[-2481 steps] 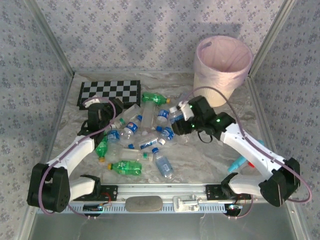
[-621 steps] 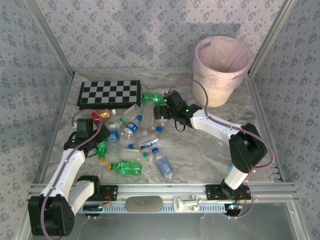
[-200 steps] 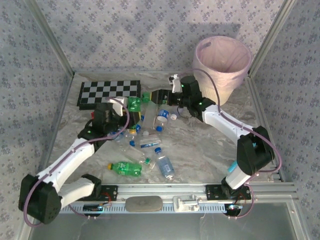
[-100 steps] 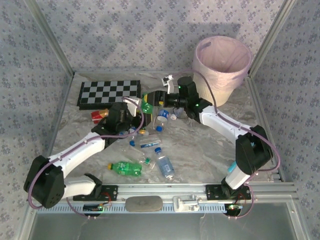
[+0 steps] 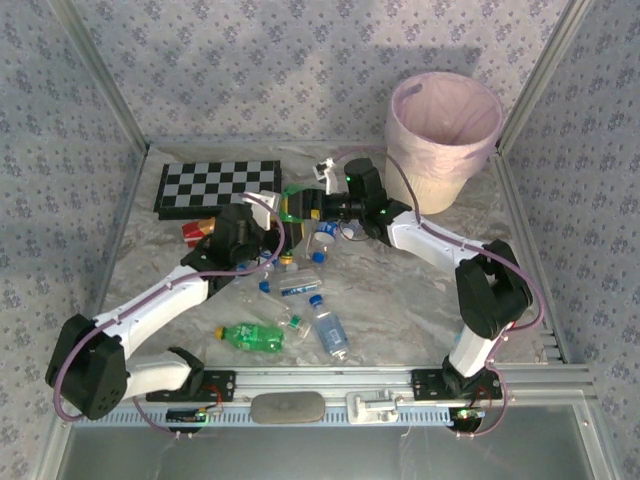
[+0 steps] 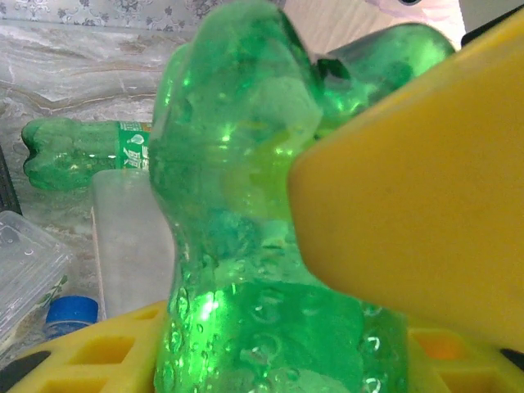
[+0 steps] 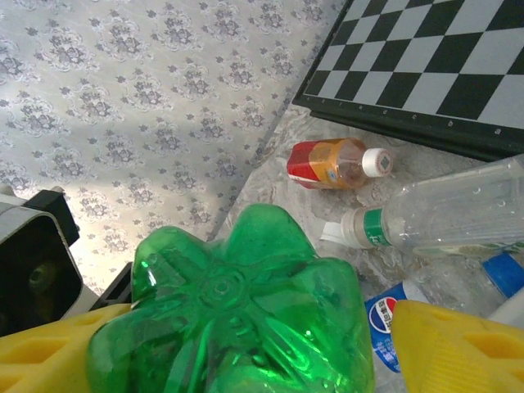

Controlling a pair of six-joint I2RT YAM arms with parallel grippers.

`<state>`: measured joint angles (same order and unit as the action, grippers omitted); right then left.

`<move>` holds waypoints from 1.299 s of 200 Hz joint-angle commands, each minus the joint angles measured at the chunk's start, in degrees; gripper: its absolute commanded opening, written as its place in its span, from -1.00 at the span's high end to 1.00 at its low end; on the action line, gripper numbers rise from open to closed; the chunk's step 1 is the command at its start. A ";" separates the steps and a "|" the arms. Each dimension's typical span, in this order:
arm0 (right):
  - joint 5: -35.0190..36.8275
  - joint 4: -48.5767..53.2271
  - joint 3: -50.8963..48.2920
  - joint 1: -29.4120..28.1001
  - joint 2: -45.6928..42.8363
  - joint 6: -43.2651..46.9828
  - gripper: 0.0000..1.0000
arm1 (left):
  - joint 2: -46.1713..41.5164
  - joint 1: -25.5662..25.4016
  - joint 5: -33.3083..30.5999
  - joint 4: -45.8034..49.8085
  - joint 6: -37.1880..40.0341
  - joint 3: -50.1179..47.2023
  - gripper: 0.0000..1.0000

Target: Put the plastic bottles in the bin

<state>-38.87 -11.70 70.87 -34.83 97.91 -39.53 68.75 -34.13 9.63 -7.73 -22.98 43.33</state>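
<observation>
A crushed green plastic bottle [image 5: 292,205] hangs above the table left of centre, and my left gripper [image 5: 282,212] is shut on it. In the left wrist view its dented body [image 6: 246,246] is squeezed between the yellow fingers [image 6: 409,205]. My right gripper [image 5: 309,204] faces it from the right. The bottle's star-shaped base [image 7: 237,319] sits between my right gripper's [image 7: 246,352] fingers: the left one touches it, the right one stands a little off. Several more bottles lie below, among them a green one [image 5: 250,336] and a clear blue-capped one [image 5: 330,331]. The bin [image 5: 430,170] stands at the back right.
A checkerboard [image 5: 220,183] lies at the back left. Beside it rests an orange bottle with a red label [image 7: 332,161]. A clear bottle with a green band [image 7: 442,213] and a blue-labelled one [image 7: 389,319] lie under the grippers. Patterned walls close three sides.
My left gripper has carried the green bottle to the right. My right gripper has moved left to meet it, and its jaws have opened wider and are now closing around the bottle's base.
</observation>
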 commanded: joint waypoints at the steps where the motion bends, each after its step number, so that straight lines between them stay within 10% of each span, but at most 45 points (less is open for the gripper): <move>1: -0.43 -0.48 1.03 -0.36 1.23 -0.21 -0.58 | -1.78 -0.31 2.79 -4.38 -0.73 1.14 0.19; 76: 0.82 -2.11 -0.27 0.01 1.08 1.88 -0.13 | 0.68 -1.67 4.34 -3.54 -2.37 2.90 0.09; 138: 5.95 5.45 2.02 3.09 -0.42 7.60 -0.11 | -2.21 -1.64 0.50 -0.78 -2.54 1.61 -0.88; 223: 16.26 22.88 14.50 10.89 -0.23 15.58 -0.10 | -14.09 4.03 -25.36 6.18 -12.24 -8.95 -1.00; 260: 20.33 27.20 20.79 14.91 -1.35 17.86 -0.11 | -15.99 13.67 -21.27 4.48 -21.52 -14.08 -1.00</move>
<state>-22.76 10.35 86.83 -22.24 98.37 -24.82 53.65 -24.95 -11.00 -3.14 -36.99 31.31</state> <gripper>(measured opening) 0.580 0.999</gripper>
